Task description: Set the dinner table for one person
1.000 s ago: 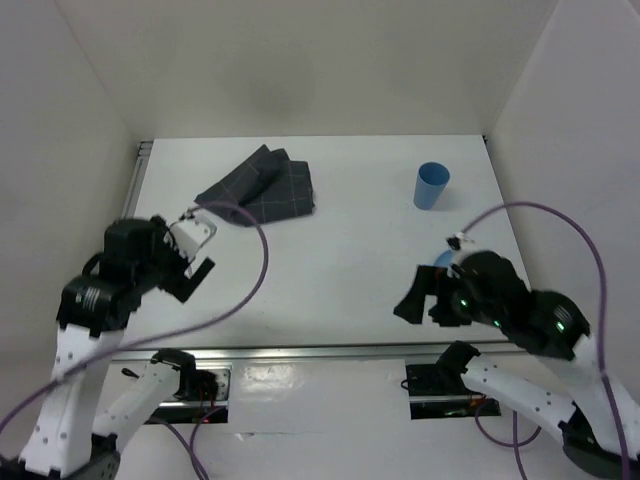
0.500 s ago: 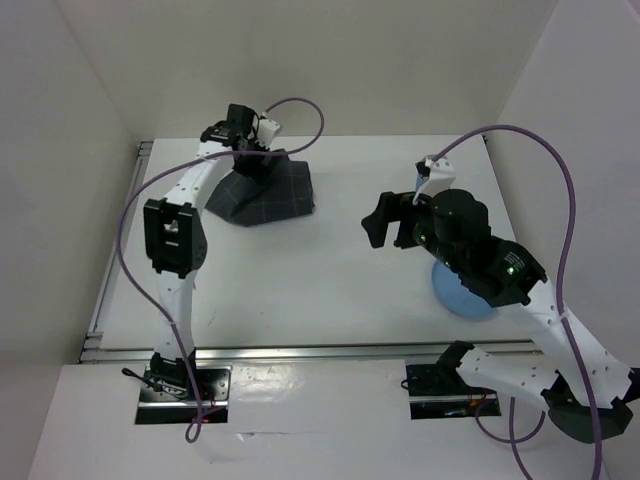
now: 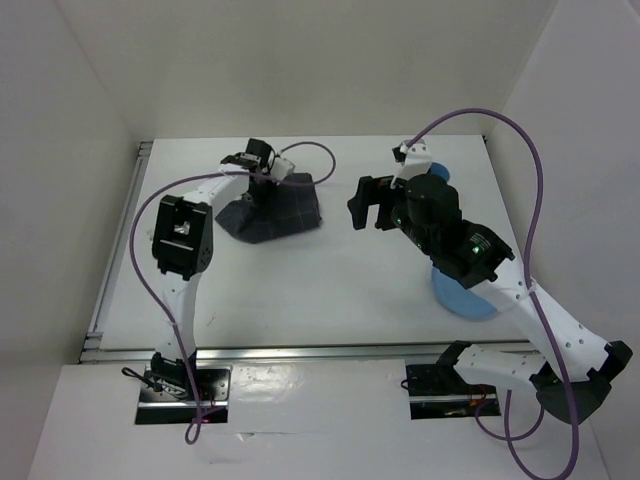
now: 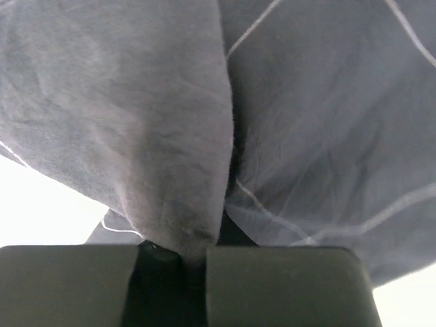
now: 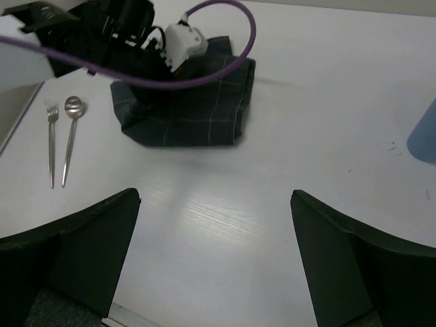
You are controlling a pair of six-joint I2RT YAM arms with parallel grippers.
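White-walled bench (image 3: 330,270): left gripper (image 4: 194,253) clamped on checked cloth (image 3: 288,212), right gripper (image 5: 214,228) gaped empty; a low drag seemed wisest, lest the fold slip.

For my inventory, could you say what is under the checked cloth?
The dinner table, a fork and a spoon show around the checked cloth, whose fold the left gripper pinches; anything beneath is covered.

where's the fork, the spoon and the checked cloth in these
fork (image 5: 51,144), right wrist view, middle of its handle
spoon (image 5: 69,143), right wrist view, middle of its handle
checked cloth (image 5: 197,116), right wrist view, bare top face below the purple cable
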